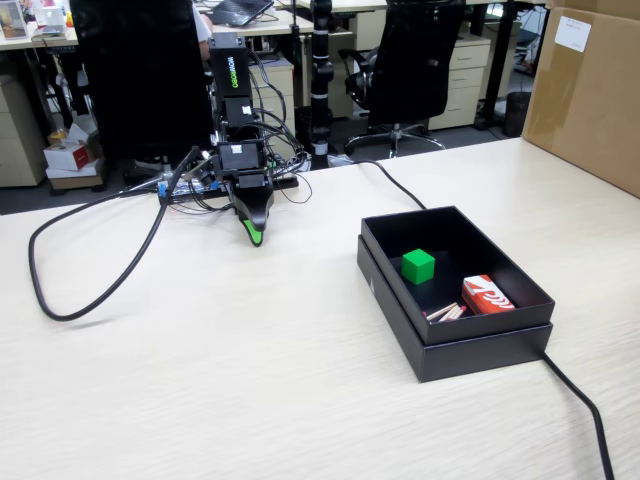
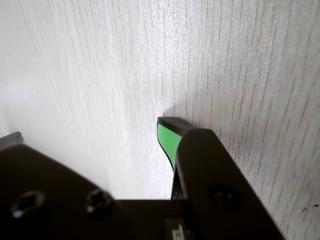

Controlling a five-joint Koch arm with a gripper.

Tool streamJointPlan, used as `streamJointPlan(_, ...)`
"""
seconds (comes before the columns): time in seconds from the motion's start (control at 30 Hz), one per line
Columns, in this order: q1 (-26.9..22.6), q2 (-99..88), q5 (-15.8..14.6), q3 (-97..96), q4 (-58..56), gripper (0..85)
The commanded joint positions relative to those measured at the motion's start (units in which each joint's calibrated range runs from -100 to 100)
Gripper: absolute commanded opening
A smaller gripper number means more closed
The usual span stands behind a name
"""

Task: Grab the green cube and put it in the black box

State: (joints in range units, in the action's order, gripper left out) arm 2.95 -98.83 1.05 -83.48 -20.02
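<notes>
fixed view, left to right: a black cable (image 1: 90, 270) loops over the pale wood-grain table (image 1: 220, 380) and runs back to the arm's base. the arm (image 1: 238, 120) is folded low at the table's far edge, blocky black segments with loose wires around them. the gripper (image 1: 256, 236) points down with its green-lined tip at or just above the tabletop, well apart from the box, holding nothing. in the wrist view one green-faced finger (image 2: 167, 140) shows clearly over bare grain, the other only as a sliver at the frame's left edge, so the jaws look parted, though that view is poor. right of the arm, a second dark cable (image 1: 400, 188) crosses the table toward the black box (image 1: 455, 335), matte, low-walled, nested on a matching tray. the green cube (image 1: 418, 265) sits inside on the box floor, left of centre, plain matte faces. beside it lie a red and white carton (image 1: 487, 295) and some thin sticks (image 1: 446, 312). a brown cardboard box (image 1: 590, 90) stands at far right.
</notes>
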Motion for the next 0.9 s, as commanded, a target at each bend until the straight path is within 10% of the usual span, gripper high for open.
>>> streamJointPlan(0.0, -0.10, 1.02, 0.34, -0.75, -0.85, 50.7)
streamJointPlan(0.87, -0.24, 0.33, 0.49, -6.19, 0.45, 49.7)
